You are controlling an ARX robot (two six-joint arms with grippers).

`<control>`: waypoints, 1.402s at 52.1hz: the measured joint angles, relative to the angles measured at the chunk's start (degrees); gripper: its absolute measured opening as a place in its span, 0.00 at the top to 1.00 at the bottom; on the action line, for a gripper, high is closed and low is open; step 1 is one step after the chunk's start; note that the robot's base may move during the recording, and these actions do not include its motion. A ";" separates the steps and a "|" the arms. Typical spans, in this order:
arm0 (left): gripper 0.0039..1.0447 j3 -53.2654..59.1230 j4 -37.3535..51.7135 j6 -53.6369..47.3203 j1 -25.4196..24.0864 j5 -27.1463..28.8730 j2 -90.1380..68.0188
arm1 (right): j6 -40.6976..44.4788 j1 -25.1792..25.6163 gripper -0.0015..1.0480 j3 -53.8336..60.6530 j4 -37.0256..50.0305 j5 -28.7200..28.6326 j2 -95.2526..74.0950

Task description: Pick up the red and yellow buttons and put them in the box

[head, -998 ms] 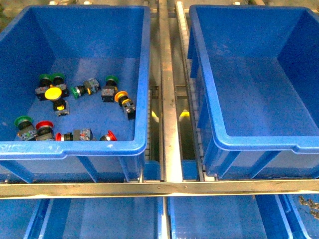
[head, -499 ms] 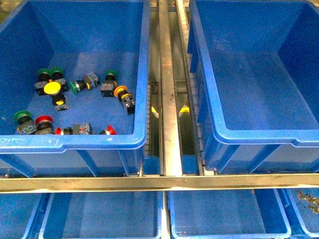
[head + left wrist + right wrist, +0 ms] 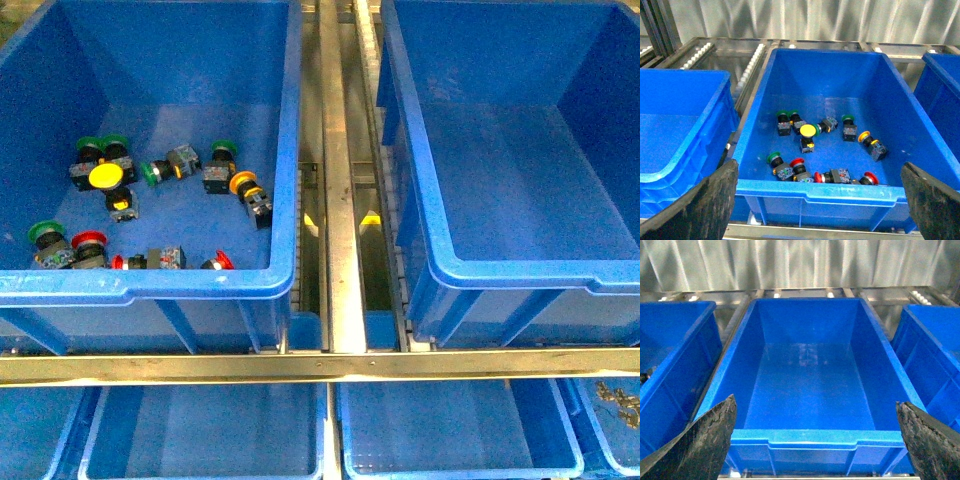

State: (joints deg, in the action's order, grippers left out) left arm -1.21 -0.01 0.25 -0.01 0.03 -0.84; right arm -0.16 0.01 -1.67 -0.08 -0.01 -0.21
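Red and yellow buttons lie among green ones on the floor of the left blue bin (image 3: 150, 285). A yellow button (image 3: 104, 176) sits at the bin's left and an orange-yellow one (image 3: 243, 184) toward the right. Red buttons (image 3: 88, 240) (image 3: 222, 262) lie along the near wall. The box (image 3: 520, 275) on the right holds nothing. My left gripper (image 3: 818, 170) hangs open in front of the bin, well short of the yellow button (image 3: 808, 130) and red button (image 3: 797, 162). In front of the box (image 3: 810, 437), my right gripper (image 3: 815, 402) is open with nothing in it. Neither gripper shows in the front view.
A metal rail (image 3: 338, 200) with rollers runs between the two bins. A steel crossbar (image 3: 320, 367) passes under their near rims. More blue bins (image 3: 200, 440) sit on the lower shelf. Green buttons (image 3: 148, 175) are mixed in with the others.
The front view has shifted, so both bins sit a little higher in the picture. The buttons keep their places in the bin.
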 joint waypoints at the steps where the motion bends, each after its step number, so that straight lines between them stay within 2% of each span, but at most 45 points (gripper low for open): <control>1: 0.08 0.00 0.00 0.00 0.00 0.00 0.00 | 0.00 0.00 0.07 0.00 0.00 -0.02 0.00; 12: 0.08 0.00 0.00 0.00 0.00 0.00 0.00 | 0.00 0.00 0.07 0.00 0.00 -0.02 0.00; 18: 0.08 -2.86 -6.47 6.78 0.02 -1.40 -6.88 | 0.00 0.00 0.07 -0.02 0.00 0.00 0.00; 22: 0.08 -4.11 -1.60 9.64 -0.11 -1.60 -14.64 | 0.00 0.00 0.07 0.00 0.00 -0.02 0.04; 33: 0.08 -11.50 19.98 11.67 0.13 -2.62 -41.07 | 0.00 0.00 0.07 0.00 0.00 0.00 0.04; 40: 0.08 -17.35 27.19 10.32 1.18 -1.77 -55.56 | 0.00 0.00 0.07 0.00 0.00 0.00 0.04; 53: 0.08 -30.69 32.63 5.62 3.89 1.55 -76.56 | 0.00 0.00 0.07 0.00 0.00 0.00 0.04; 73: 0.08 -46.47 30.29 3.39 6.64 6.71 -94.38 | 0.00 0.00 0.07 0.00 0.00 0.00 0.04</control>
State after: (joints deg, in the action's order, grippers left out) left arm -47.68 30.28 3.64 6.63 6.74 -95.22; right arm -0.16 0.01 -1.67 -0.08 -0.01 -0.16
